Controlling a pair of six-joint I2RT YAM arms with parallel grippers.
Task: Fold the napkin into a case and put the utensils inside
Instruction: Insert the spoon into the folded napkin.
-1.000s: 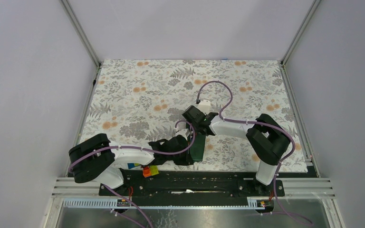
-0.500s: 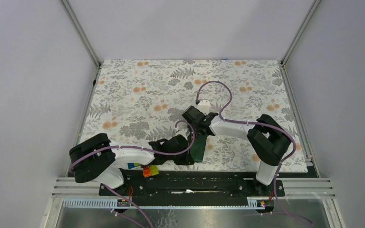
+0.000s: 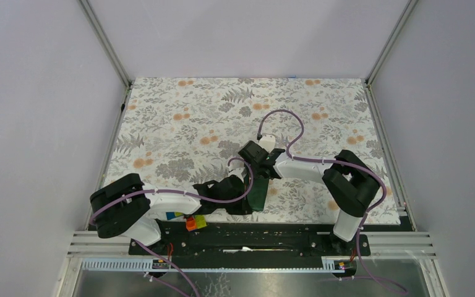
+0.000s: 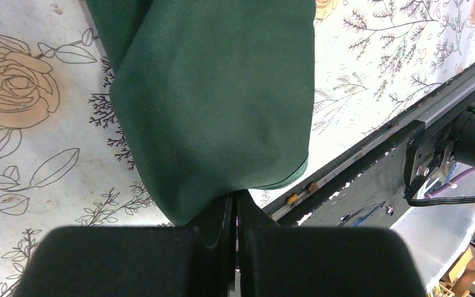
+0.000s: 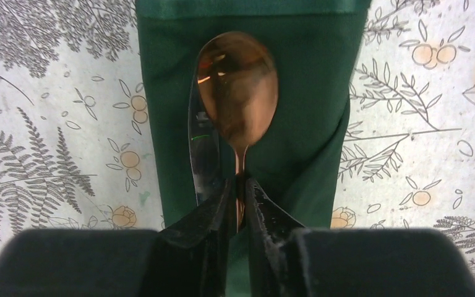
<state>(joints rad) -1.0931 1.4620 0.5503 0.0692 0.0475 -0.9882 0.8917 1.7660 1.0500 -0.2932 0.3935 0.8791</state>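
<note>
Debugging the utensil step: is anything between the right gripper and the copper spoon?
Nothing visible. The right gripper straddles the handle of the spoon over the napkin. The silver utensil lies alongside the spoon, not between. Whether the gripper grips the handle is unclear.

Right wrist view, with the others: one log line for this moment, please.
left gripper shut on napkin | right gripper astride spoon handle, grip unclear | spoon and silver utensil lying on napkin

Right claw [image 5: 239, 184] looser around spoon [image 5: 238, 86]

The spoon [image 5: 238, 93] handle is visible between right jaws, silver utensil [image 5: 203, 154] beside it.
</note>
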